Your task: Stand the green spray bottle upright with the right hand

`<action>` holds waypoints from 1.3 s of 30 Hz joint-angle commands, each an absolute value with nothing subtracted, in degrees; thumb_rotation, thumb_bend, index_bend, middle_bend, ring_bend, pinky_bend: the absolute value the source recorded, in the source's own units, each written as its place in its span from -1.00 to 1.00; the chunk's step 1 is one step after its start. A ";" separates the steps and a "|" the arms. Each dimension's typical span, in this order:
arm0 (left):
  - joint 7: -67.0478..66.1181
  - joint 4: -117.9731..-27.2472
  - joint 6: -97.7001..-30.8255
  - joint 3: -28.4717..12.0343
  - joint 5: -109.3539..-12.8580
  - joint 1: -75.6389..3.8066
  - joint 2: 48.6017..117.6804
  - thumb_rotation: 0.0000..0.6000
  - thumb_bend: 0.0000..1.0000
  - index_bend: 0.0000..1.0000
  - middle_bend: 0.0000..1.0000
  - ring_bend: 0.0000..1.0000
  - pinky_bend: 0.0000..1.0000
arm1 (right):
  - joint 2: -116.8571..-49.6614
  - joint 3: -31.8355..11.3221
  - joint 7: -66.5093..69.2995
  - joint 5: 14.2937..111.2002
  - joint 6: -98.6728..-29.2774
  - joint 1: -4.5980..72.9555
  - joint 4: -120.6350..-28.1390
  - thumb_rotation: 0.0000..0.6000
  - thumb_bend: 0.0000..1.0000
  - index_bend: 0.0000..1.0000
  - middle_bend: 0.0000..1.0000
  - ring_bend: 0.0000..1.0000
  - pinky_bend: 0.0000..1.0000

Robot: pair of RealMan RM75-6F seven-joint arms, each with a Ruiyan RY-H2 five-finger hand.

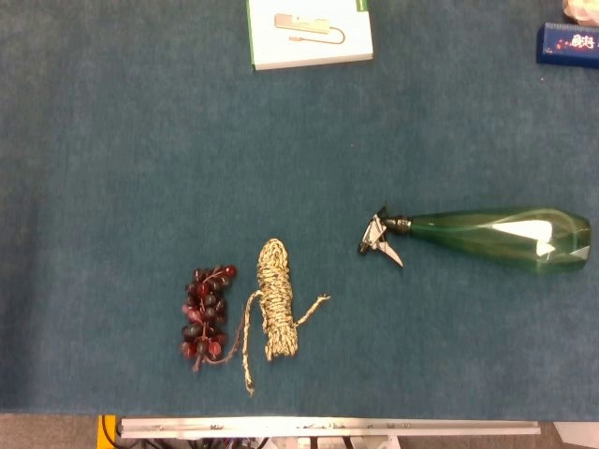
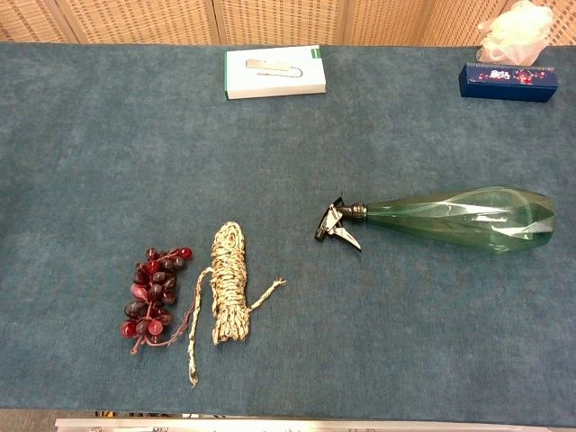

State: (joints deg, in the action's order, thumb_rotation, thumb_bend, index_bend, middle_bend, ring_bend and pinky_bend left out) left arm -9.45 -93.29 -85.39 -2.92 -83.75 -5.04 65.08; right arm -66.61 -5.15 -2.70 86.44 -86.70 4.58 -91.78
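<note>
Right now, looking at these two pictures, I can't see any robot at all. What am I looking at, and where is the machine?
Both pictures come from the robot's own cameras: one on its head looking straight down, one on its chest looking across. The robot has two arms ending in hands, but neither hand shows in either view, so nothing is held. On the blue table lie a green spray bottle on its side with its black nozzle pointing left, a bundle of rope, and a bunch of dark red grapes. At the far edge sit a white box and a dark blue box. The bottle is waiting to be stood upright.
</note>
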 commanded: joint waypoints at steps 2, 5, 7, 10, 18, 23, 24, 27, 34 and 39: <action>-9.49 -93.37 -85.42 -2.91 -83.75 -5.02 65.10 1.00 0.81 -1.00 -1.00 -1.00 -0.33 | -66.68 -5.01 -2.78 86.39 -86.44 4.66 -91.67 1.00 -0.79 0.18 -0.17 -0.39 0.18; -9.46 -93.33 -85.36 -2.95 -83.71 -5.06 65.10 1.00 0.81 -1.00 -1.00 -1.00 -0.33 | -66.67 -4.96 -2.94 86.27 -86.42 4.60 -91.73 1.00 -0.79 0.18 -0.17 -0.39 0.18; -9.45 -93.33 -85.37 -2.92 -83.75 -5.04 65.10 1.00 0.81 -1.00 -1.00 -1.00 -0.33 | -66.65 -4.99 -3.10 86.21 -86.54 4.54 -91.93 1.00 -0.79 0.18 -0.17 -0.39 0.18; -9.39 -93.32 -85.37 -2.92 -83.75 -5.04 65.11 1.00 0.81 -1.00 -1.00 -1.00 -0.33 | -66.64 -5.15 -3.34 85.80 -86.63 4.46 -92.89 1.00 -0.79 0.18 -0.17 -0.39 0.14; -9.32 -93.45 -85.46 -2.98 -83.69 -5.00 65.17 1.00 0.81 -1.00 -1.00 -1.00 -0.33 | -64.86 -5.16 -7.15 81.99 -82.80 5.23 -100.86 1.00 -0.81 0.09 -0.35 -0.59 -0.31; -9.30 -93.37 -85.35 -3.08 -83.62 -5.11 65.25 1.00 0.81 -1.00 -1.00 -1.00 -0.33 | -64.28 -5.91 -13.94 80.75 -80.26 7.46 -106.52 1.00 -0.83 -0.04 -0.47 -0.72 -0.50; -9.29 -93.35 -85.33 -3.09 -83.61 -5.12 65.26 1.00 0.81 -1.00 -1.00 -1.00 -0.33 | -64.51 -6.00 -14.86 80.64 -79.82 7.90 -107.14 1.00 -0.86 -0.07 -0.50 -0.76 -0.54; -9.30 -93.30 -85.30 -3.12 -83.58 -5.16 65.33 1.00 0.81 -1.00 -1.00 -1.00 -0.33 | -65.53 -5.94 -17.61 80.19 -77.88 9.37 -108.37 1.00 -0.96 -0.23 -0.67 -0.90 -0.66; -9.30 -93.45 -85.49 -2.98 -83.73 -5.00 65.19 1.00 0.81 -1.00 -1.00 -1.00 -0.33 | -68.87 -4.68 -22.13 79.13 -73.19 12.26 -108.13 1.00 -1.00 -0.54 -0.96 -1.00 -0.84; -9.26 -93.35 -85.41 -3.01 -83.72 -5.06 65.20 1.00 0.81 -1.00 -1.00 -1.00 -0.33 | -70.97 -3.51 -23.67 78.48 -70.68 13.57 -106.72 1.00 -1.00 -0.56 -1.00 -1.00 -0.89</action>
State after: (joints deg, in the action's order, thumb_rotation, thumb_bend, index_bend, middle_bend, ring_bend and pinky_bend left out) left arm -9.27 -93.35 -85.38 -3.02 -83.72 -5.07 65.20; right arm -70.66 -3.77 -23.38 78.66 -71.00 13.30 -107.01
